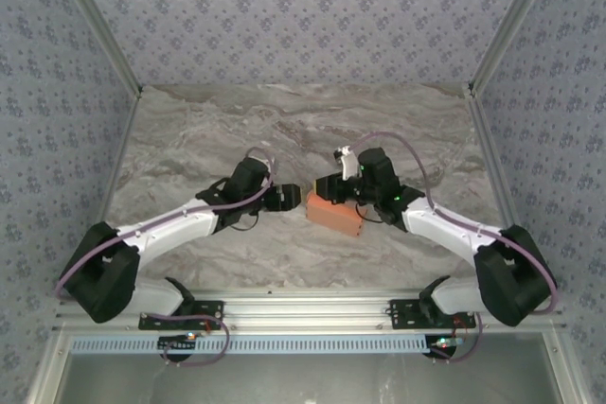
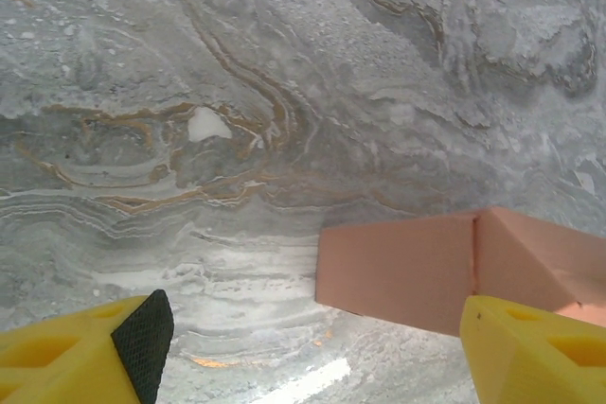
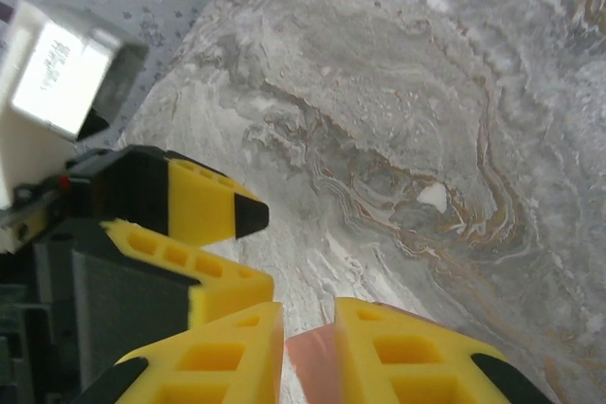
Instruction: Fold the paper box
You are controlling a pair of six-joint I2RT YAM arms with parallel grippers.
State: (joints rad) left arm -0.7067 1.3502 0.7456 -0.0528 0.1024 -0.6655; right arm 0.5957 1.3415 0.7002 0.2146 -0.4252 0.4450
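Observation:
The salmon-orange paper box [image 1: 337, 216] lies on the marble table between the two arms, as a small shallow rectangular box. My right gripper [image 1: 328, 188] is in the air above its far left edge. In the right wrist view the right gripper [image 3: 311, 317] is part open, with the paper box [image 3: 315, 366] beyond its fingers. My left gripper [image 1: 290, 198] stands open just left of the box. In the left wrist view the left gripper [image 2: 312, 328] has its fingers wide apart, and the box's end panel [image 2: 398, 270] sits close to its right finger [image 2: 530, 352].
The marble table [image 1: 284, 130] stretches back to patterned walls on three sides. An aluminium rail [image 1: 312, 307] runs along the near edge by the arm bases. The left gripper's yellow fingers [image 3: 204, 201] show close beside the right gripper.

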